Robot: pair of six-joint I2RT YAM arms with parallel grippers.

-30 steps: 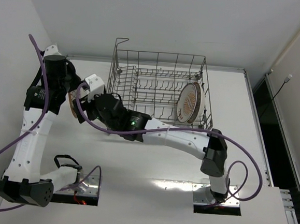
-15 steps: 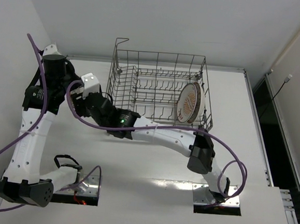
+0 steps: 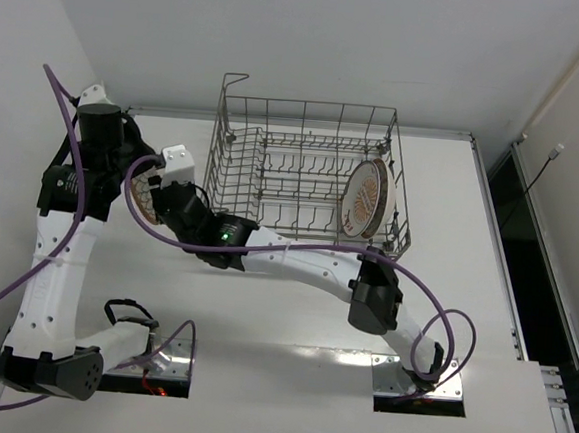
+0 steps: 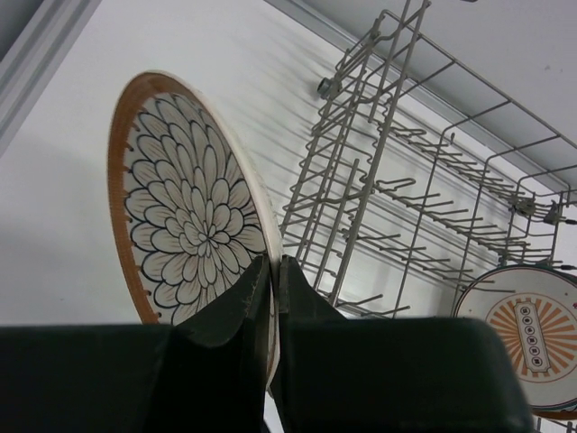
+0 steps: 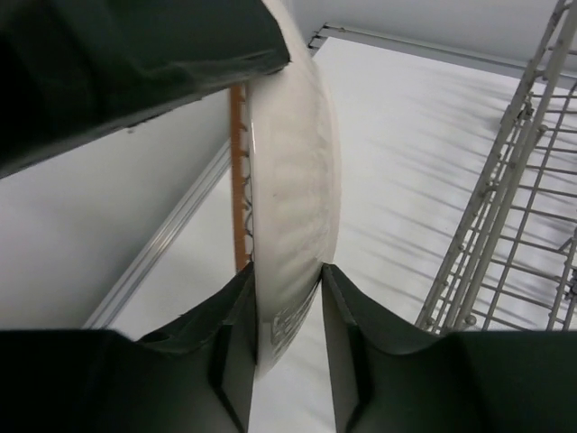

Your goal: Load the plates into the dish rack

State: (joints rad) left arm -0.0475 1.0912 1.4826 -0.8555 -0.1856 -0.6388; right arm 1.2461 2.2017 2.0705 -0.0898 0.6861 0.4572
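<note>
A plate (image 4: pixel 189 225) with a flower pattern and orange rim hangs on edge to the left of the dish rack (image 3: pixel 308 105). My left gripper (image 4: pixel 273 262) is shut on its rim. In the right wrist view the same plate (image 5: pixel 293 207) shows its white back, and my right gripper (image 5: pixel 287 271) has both fingers against its lower edge, one on each face. From above, the plate (image 3: pixel 143 197) sits between the two wrists, with the right gripper (image 3: pixel 167 185) coming from the rack side. A second plate (image 3: pixel 366 197) with a sunburst centre stands upright in the rack's right end.
The wire rack (image 4: pixel 388 207) stands close to the right of the held plate, with its tines (image 5: pixel 514 216) near my right wrist. The left wall and the table's back edge lie just beyond the plate. The right arm stretches across the front of the rack.
My right arm has reached further left to the plate held by the left gripper, and its jaws have narrowed onto the plate's lower edge. The left arm has shifted slightly left.
</note>
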